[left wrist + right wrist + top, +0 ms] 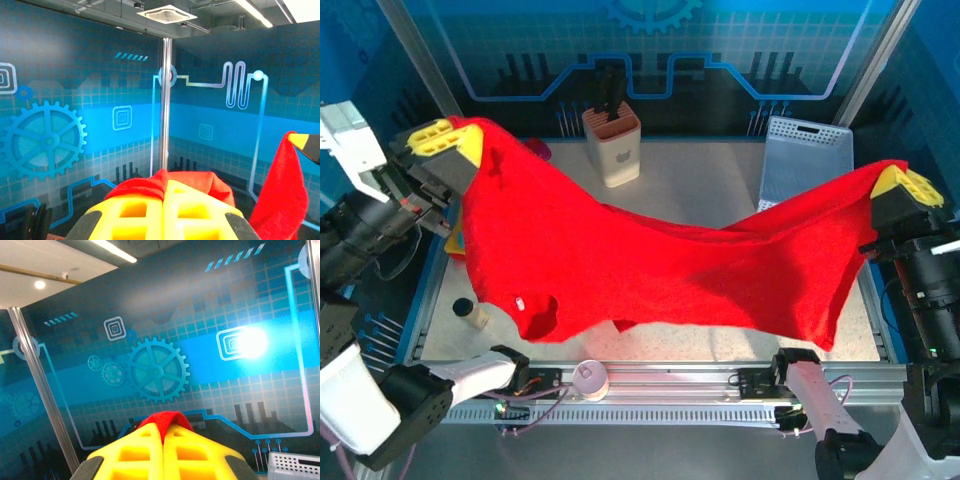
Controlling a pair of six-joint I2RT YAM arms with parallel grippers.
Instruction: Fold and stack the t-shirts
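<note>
From the top view, the red t-shirt (650, 270) hangs spread in the air between the two arms, over the surface (700, 190). The left fingers (435, 138) are clamped on one upper corner at the far left and the right fingers (905, 185) on the opposite corner at the right edge. The arms stand well apart and raised, most likely to pull the cloth open and shake out its creases so it can be laid flat for folding. The middle sags, and the lower hem droops toward the near edge; whether it brushes the surface cannot be told. The white basket (807, 160) and a knife block (612, 148) stand at the far side, beyond the cloth, so the middle is free for laying it down.

In the left wrist view, the left fingers (145, 210) are pressed together with a fold of red t-shirt (200, 180) bunched out past their tips. That looks like a firm pinch on the fabric. The other end of the cloth hangs at the right of the view.

In the right wrist view, the right fingers (145, 450) are likewise closed on a small hump of red t-shirt (162, 419). The basket (295, 465) is just at the lower right.
</note>
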